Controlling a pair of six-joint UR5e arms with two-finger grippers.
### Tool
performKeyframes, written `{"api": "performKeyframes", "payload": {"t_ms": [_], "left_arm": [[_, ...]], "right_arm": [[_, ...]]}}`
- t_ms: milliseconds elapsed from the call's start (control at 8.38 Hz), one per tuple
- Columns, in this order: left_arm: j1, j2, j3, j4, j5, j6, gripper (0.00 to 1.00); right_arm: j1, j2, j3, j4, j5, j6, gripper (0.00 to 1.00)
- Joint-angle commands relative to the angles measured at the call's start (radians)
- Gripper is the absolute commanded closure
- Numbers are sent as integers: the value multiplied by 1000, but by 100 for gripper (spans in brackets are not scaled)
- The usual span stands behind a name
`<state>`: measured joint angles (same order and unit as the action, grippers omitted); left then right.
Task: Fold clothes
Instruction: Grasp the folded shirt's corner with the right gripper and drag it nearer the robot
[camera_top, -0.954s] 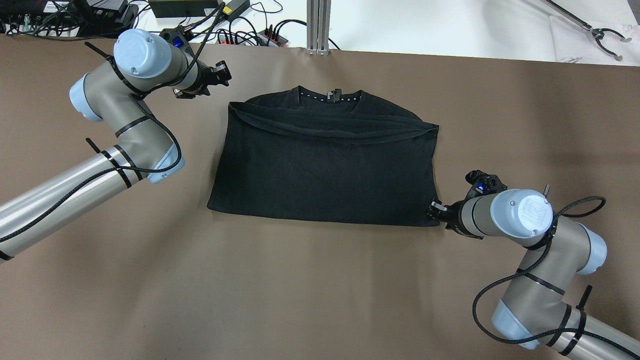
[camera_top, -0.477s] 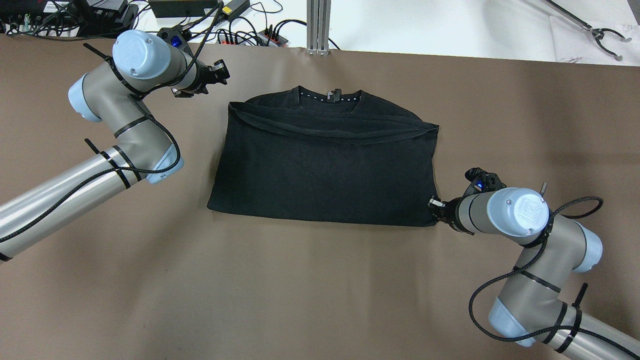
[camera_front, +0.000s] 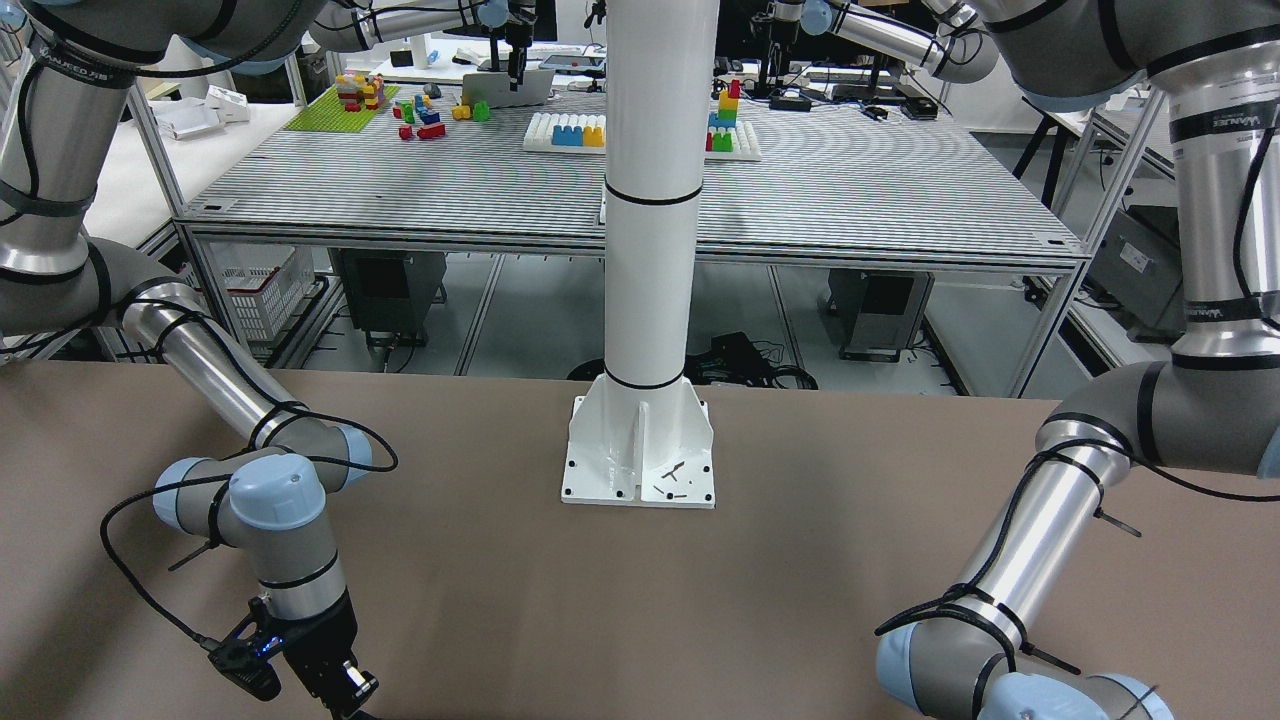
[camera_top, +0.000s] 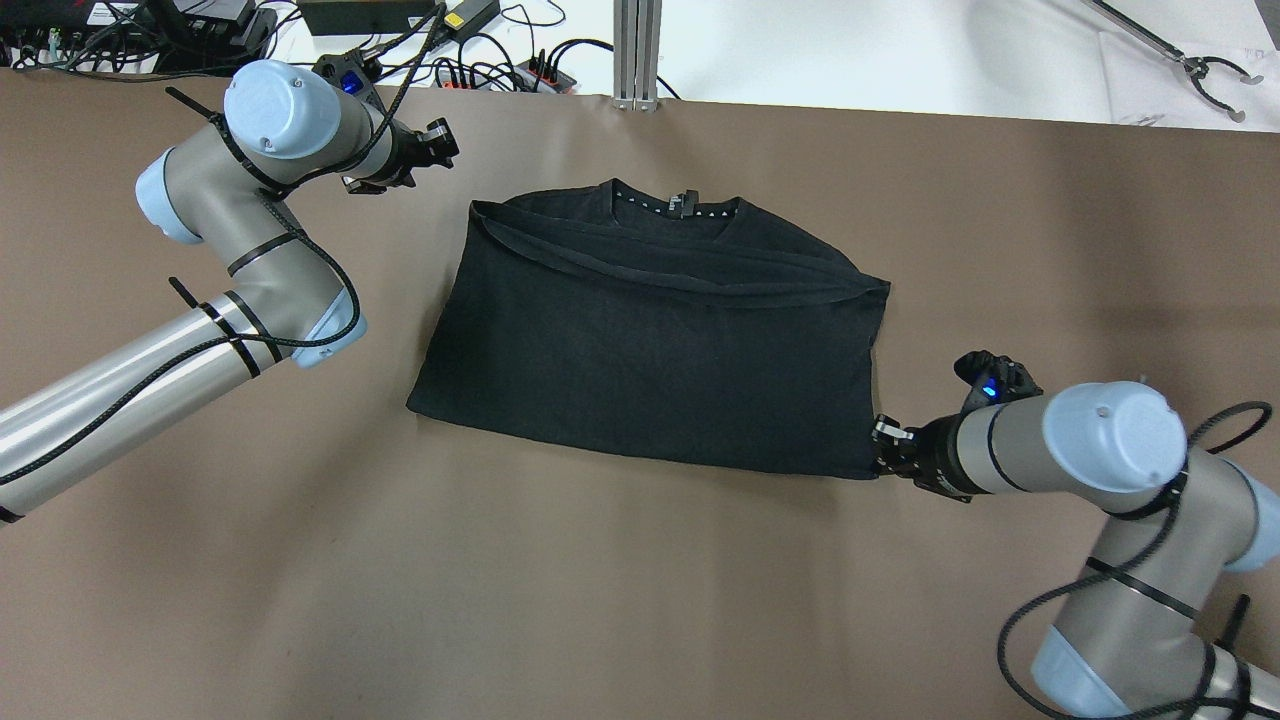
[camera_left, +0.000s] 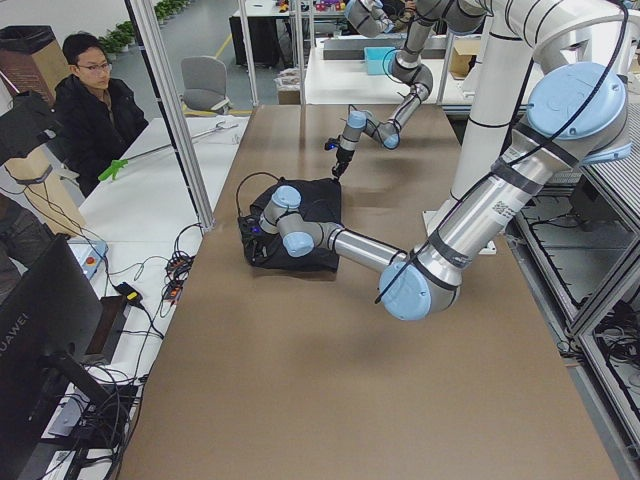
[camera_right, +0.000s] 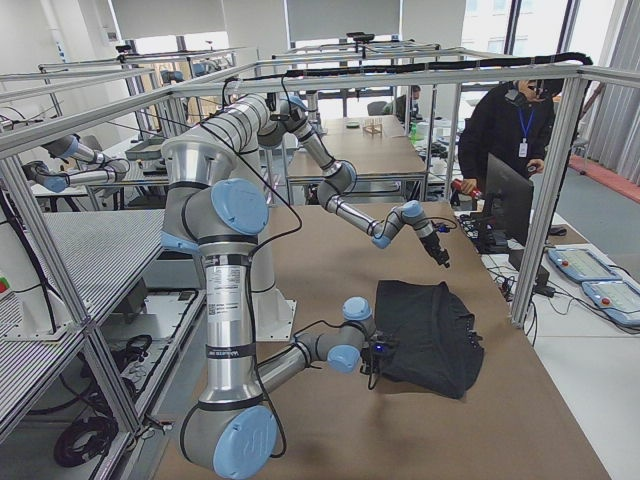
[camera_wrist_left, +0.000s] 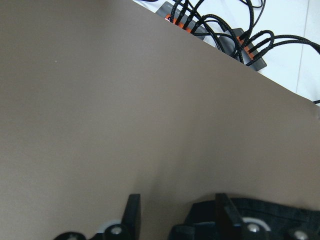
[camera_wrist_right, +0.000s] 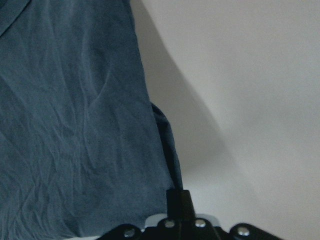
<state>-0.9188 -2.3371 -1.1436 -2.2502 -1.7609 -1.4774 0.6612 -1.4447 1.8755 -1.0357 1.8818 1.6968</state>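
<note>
You are looking at very little legible writing here. In the exterior left view, the back of the black monitor (camera_left: 40, 345) at the near left corner is showing the brand "HUAWEI" in pale letters running up its casing. In the front-facing view, the black band on the left arm (camera_front: 1215, 122) and the black band on the right arm (camera_front: 85, 72) are each carrying a short line of small white lettering, but it is coming through too small to read with any certainty.
</note>
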Motion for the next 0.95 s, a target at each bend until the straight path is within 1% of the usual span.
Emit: {"api": "performKeyframes", "payload": {"t_ms": [0,119,239,358,477,597,716,835], "left_arm": [[3,5,-19,3,17,-15,40],[6,5,-21,6,17,-17,40],[6,5,-19,6,14,-18,41],[6,4,-19,6,9,-17,41],[6,4,-24,6,5,-20,41],[8,4,-36,8,3,-38,41],[11,2,-38,8,1,-40,41],[11,4,-59,8,-15,-40,41]], "right_arm": [[0,-175,222,28,187,29,100],[-2,-166,241,34,323,115,100],[-17,-148,238,57,414,166,100],[-75,-142,237,87,431,194,100],[-169,-135,234,112,425,223,100],[-240,-106,234,114,425,225,100],[-285,-94,220,117,422,216,56],[-345,-92,211,126,392,208,7]]}}
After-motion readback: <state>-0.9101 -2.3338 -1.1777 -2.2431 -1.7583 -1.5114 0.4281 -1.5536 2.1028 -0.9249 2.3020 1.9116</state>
